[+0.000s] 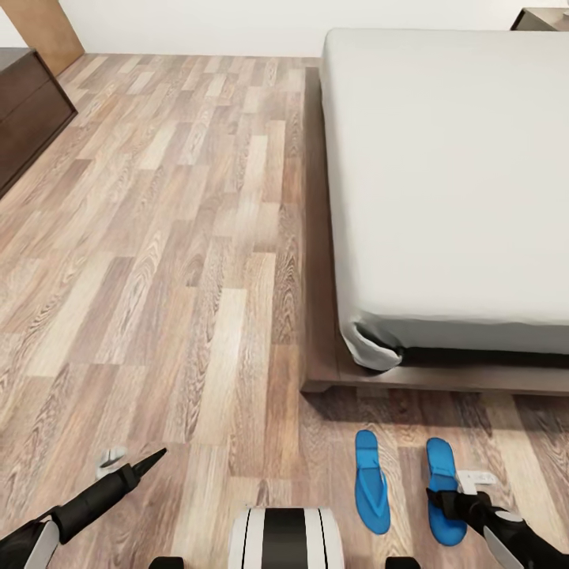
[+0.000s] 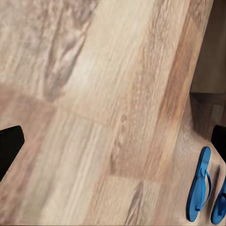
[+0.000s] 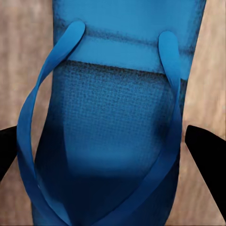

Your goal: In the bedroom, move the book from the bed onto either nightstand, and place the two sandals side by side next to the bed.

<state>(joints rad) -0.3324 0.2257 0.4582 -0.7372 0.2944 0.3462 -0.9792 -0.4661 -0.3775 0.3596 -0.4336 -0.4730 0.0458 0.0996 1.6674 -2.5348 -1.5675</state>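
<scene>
Right end effector point(image 1: 452, 496) sits low at the bottom right of the head view, directly over the right-hand sandal point(image 1: 444, 490), and in its wrist view the dark fingers point(image 3: 205, 149) stand spread on either side of the blue sole point(image 3: 117, 141), not closing on it. That looks to me like a sandal just set down or about to be nudged. The other sandal point(image 1: 371, 480) lies just beside it, parallel, both on the wood floor point(image 1: 158, 276) near the foot corner of the bed point(image 1: 442, 174), so the pair seems placed as asked. Left end effector point(image 1: 130, 470) hangs idle at the bottom left, over bare planks; it is spread, not pressed together. On the mattress, no book is visible, though the bed runs off the right edge. A dark cabinet corner point(image 1: 541, 17) peeks in at top right, probably a nightstand, mostly cut off.
</scene>
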